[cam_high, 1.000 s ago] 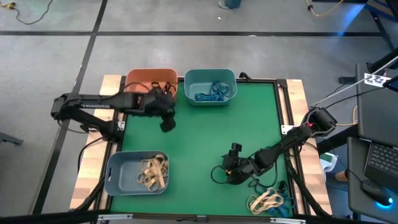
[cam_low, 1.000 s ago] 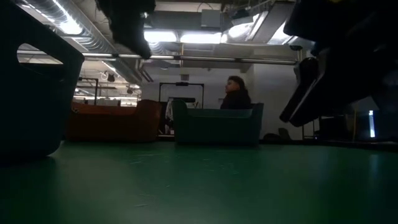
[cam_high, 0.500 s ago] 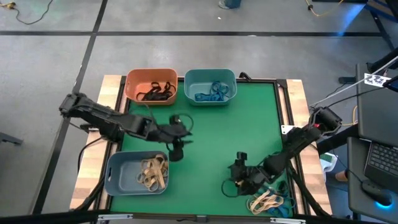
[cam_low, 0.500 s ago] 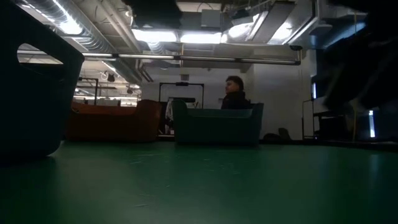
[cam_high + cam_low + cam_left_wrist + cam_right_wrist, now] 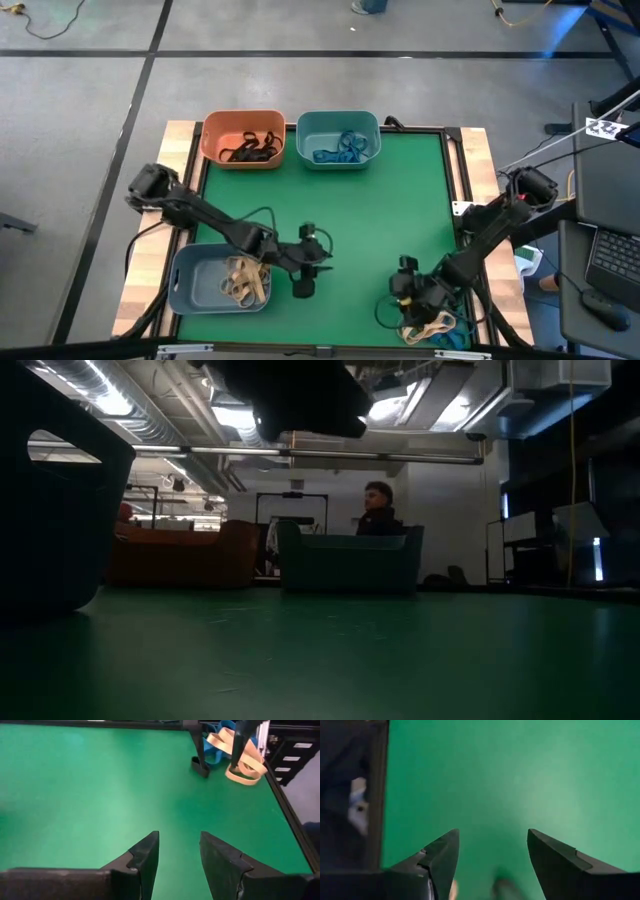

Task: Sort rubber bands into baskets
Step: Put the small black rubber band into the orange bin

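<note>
Loose rubber bands, tan (image 5: 426,323) and blue (image 5: 450,337), lie heaped on the green mat's near right corner; the left wrist view shows both colours (image 5: 247,765). My right gripper (image 5: 408,298) hangs open just left of this heap, its fingers (image 5: 492,834) over bare mat. My left gripper (image 5: 303,288) hovers open and empty over the mat's near middle (image 5: 179,837), right of the grey-blue basket (image 5: 190,285) that holds tan bands. At the far edge, the orange basket (image 5: 243,138) holds black bands and the teal basket (image 5: 338,138) holds blue ones.
A black cable (image 5: 383,316) loops over the mat from my right gripper. A raised black frame (image 5: 452,170) borders the mat. Bare mat (image 5: 380,210) spreads across the middle. In the low view, a person (image 5: 380,512) is beyond the teal basket (image 5: 350,562).
My left gripper has swung from beside the orange basket toward the table's near edge and right, sinking and tipping more level. My right gripper has moved toward the near right corner, nearing the band heap. Both stay open.
</note>
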You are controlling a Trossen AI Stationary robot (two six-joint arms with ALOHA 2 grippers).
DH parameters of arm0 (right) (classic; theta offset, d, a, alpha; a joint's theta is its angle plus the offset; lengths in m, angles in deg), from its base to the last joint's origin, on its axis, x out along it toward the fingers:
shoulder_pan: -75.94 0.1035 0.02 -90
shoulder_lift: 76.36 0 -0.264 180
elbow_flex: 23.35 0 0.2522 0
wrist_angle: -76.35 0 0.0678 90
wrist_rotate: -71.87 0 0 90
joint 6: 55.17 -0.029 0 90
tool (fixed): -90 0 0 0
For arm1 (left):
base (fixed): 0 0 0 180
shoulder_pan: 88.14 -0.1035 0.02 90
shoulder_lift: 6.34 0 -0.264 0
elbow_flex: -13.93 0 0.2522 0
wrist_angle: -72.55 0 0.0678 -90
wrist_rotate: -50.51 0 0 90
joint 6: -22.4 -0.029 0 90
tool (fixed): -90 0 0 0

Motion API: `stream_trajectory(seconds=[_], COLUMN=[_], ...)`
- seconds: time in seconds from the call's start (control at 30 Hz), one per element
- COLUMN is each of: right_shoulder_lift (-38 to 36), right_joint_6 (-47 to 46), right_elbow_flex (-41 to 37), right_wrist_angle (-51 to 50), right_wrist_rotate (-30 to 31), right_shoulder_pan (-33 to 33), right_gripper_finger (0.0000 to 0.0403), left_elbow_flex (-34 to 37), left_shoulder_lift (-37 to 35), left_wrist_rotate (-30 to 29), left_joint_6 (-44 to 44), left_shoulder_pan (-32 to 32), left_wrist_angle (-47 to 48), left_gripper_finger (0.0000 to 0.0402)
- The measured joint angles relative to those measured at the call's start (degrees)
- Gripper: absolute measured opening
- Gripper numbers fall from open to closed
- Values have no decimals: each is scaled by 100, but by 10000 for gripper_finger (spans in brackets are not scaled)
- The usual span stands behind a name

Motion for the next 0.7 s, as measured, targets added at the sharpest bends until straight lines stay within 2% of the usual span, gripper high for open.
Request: stream_trajectory(seconds=[0.13, 0.23, 0.5, 0.7], right_shoulder_lift=[0, 0, 56, 347], right_joint_6=[-536, -806, -1347, -932], right_elbow_flex=[0, 0, 2, 2], right_wrist_angle=[-41, -150, -1648, -1672], right_wrist_rotate=[-474, -524, -353, -40], right_shoulder_pan=[244, 460, 735, 644], right_gripper_finger=[236, 236, 236, 235], left_elbow_flex=[-1, 0, -1, -1], left_shoulder_lift=[329, 549, 803, 803], left_wrist_rotate=[-1, -1, -1, -7], left_joint_6=[139, 213, 206, 200], left_shoulder_pan=[129, 202, 223, 181], left_wrist_angle=[-478, -797, -1059, -1061], left_gripper_finger=[138, 138, 138, 138])
